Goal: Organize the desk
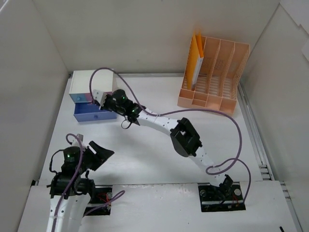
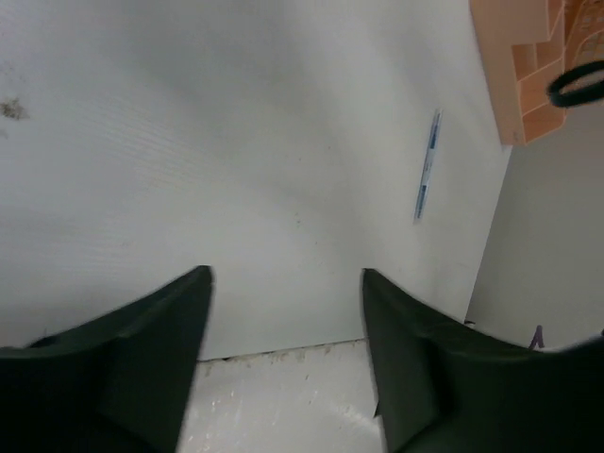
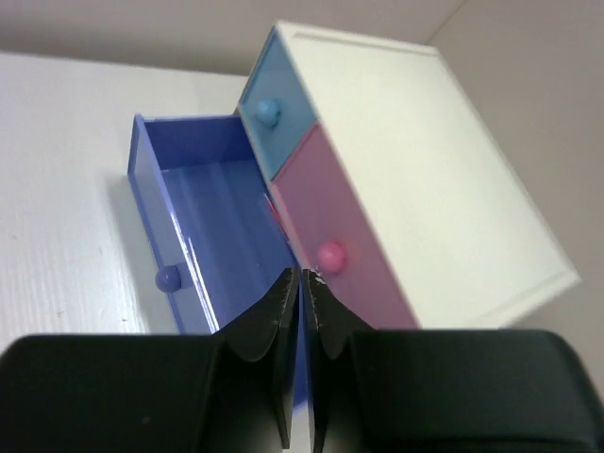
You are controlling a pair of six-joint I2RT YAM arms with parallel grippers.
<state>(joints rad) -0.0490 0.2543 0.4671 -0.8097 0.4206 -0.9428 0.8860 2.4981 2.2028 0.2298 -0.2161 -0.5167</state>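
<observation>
Two claws hang over the large flat white matte table [image 1: 145,164], which spreads beneath both arms between tall white wall panels [image 1: 29,72]. Nearest, the left claw [image 2: 285,271] is open and empty. Farther back, the right claw [image 3: 300,276] is pinched shut over the pulled-out purple plastic drawer [image 1: 94,116] of a small white drawer box [image 1: 84,82] at the far left. A peach slotted file rack [image 1: 215,72] holding an upright orange folder [image 1: 195,58] stands at the far right.
</observation>
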